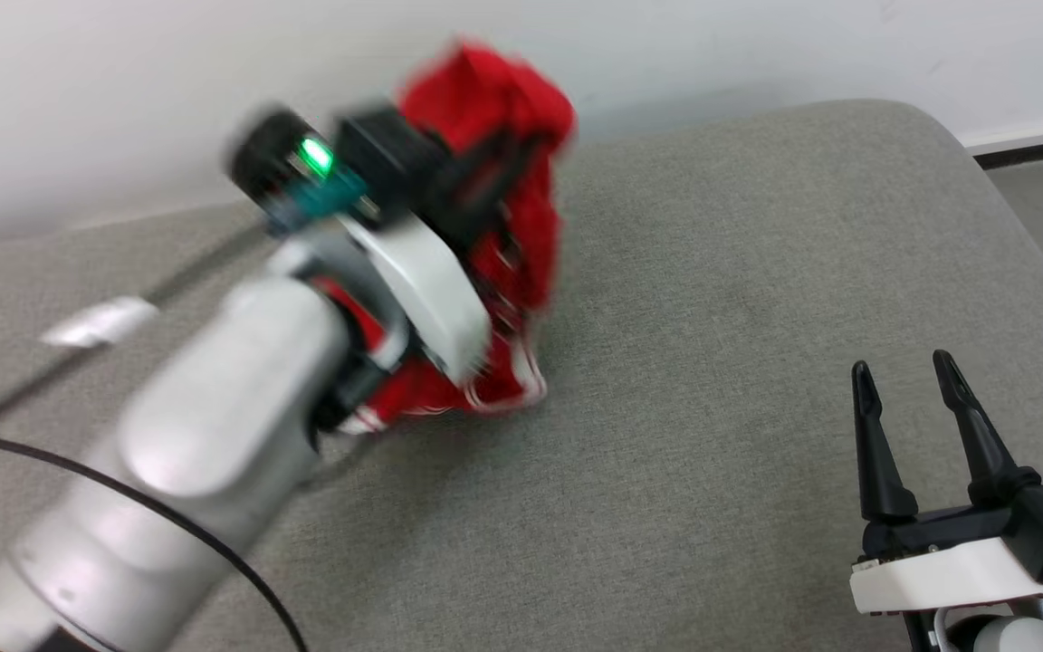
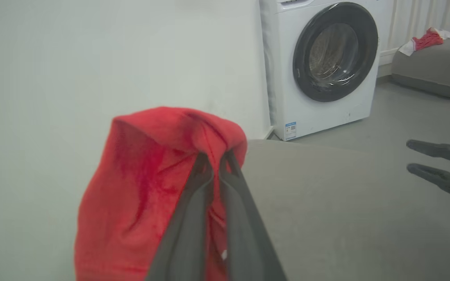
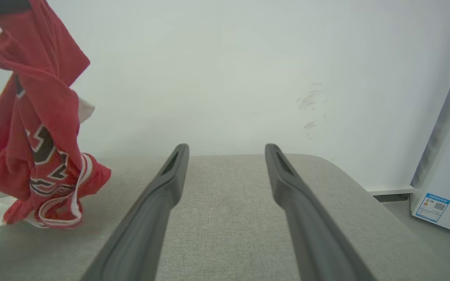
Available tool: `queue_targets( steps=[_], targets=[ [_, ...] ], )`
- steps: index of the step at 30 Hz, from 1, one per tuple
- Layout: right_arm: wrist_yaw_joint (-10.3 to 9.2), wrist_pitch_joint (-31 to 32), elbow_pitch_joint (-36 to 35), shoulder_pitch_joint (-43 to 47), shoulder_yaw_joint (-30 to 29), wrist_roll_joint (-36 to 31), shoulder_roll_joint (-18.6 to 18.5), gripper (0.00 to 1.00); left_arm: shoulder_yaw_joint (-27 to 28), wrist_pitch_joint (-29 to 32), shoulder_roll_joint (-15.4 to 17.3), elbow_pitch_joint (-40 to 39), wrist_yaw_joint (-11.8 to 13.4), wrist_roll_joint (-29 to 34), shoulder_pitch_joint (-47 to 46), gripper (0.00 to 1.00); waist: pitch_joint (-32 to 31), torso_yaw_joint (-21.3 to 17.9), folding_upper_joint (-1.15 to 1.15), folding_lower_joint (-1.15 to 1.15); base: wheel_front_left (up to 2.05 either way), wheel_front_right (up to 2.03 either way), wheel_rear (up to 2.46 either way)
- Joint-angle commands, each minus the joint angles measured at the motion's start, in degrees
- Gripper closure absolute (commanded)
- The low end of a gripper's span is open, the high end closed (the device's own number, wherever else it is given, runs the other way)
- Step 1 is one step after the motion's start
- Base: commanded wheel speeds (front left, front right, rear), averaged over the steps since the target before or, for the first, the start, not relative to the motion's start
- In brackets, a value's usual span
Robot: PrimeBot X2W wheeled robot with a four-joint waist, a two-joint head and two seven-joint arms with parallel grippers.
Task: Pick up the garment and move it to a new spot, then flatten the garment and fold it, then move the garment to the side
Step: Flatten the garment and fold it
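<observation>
The left gripper (image 2: 217,156) is shown with its 2 dark fingers pressed together, clamped on a fold of the garment (image 2: 139,187), a red jersey. The garment is held up before a pale wall (image 3: 225,58). In the right wrist view it hangs bunched, and its lower end, edged with red-and-white trim, touches the grey cushion (image 3: 229,203). Black characters outlined in white are seen on the crumpled cloth, but they cannot be read. The right gripper (image 1: 902,364) is held well apart from the garment, its 2 fingers spread wide with nothing between them. A white washing machine (image 2: 326,66) with a dark round door is seen beyond the cushion. A small blue-and-white label (image 3: 432,207) with a square code is stuck near its base, its print too small to read. A red and white cloth (image 2: 424,41) lies on another cushion (image 2: 436,74).
</observation>
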Motion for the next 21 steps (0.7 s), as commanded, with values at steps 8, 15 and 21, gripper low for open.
queue_targets(
  steps=[8, 15, 21],
  targets=[
    [-0.03, -0.1, -0.4, -0.9, -0.4, -0.1, 0.1, 0.0, -13.6, -2.8, -12.2, 4.6, -0.9, 1.3, 10.6, 1.0, 1.8, -0.7, 0.0, 0.0, 0.0, 0.0, 0.0],
    [-0.03, -0.1, 0.1, -1.6, -0.6, -0.6, 0.1, 0.0, -23.9, -4.2, -19.8, 11.9, -1.4, 1.5, 14.4, 0.25, 2.5, -0.5, 0.0, 0.0, 0.0, 0.0, 0.0],
    [-0.04, -0.1, 0.3, -1.6, -1.1, -0.9, 0.1, 0.0, -26.7, -5.9, -20.6, 15.1, -1.4, 0.3, 14.2, 0.0, 1.6, 0.9, 0.0, 0.0, 0.0, 0.0, 0.0]
  ],
)
